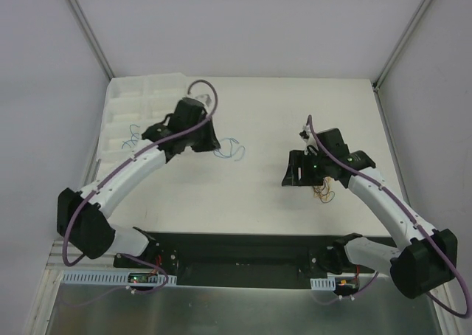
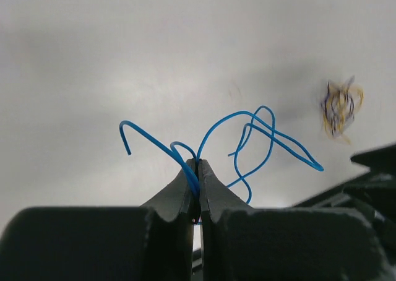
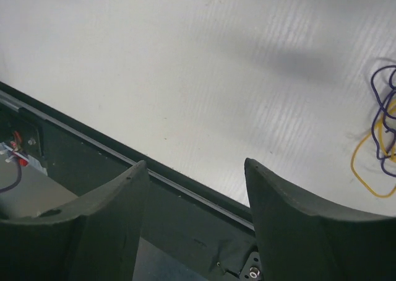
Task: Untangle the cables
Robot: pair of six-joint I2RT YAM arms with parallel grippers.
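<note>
My left gripper (image 2: 198, 163) is shut on a thin blue cable (image 2: 247, 132), whose loops spread out past the fingertips. In the top view that blue cable (image 1: 230, 149) lies just right of the left gripper (image 1: 209, 146), left of the table's middle. A small bundle of yellow and purple cables (image 2: 340, 108) (image 1: 323, 194) lies apart on the white table, by the right arm. The right gripper (image 3: 195, 163) stands open with nothing between its fingers. Those yellow and purple cables (image 3: 380, 138) sit to its right, untouched. In the top view the right gripper (image 1: 295, 174) hangs over the table's near right part.
A white compartment tray (image 1: 140, 99) stands at the back left, with another thin blue wire (image 1: 131, 134) in it. The black base rail (image 3: 154, 172) runs along the table's near edge under the right gripper. White walls enclose the table.
</note>
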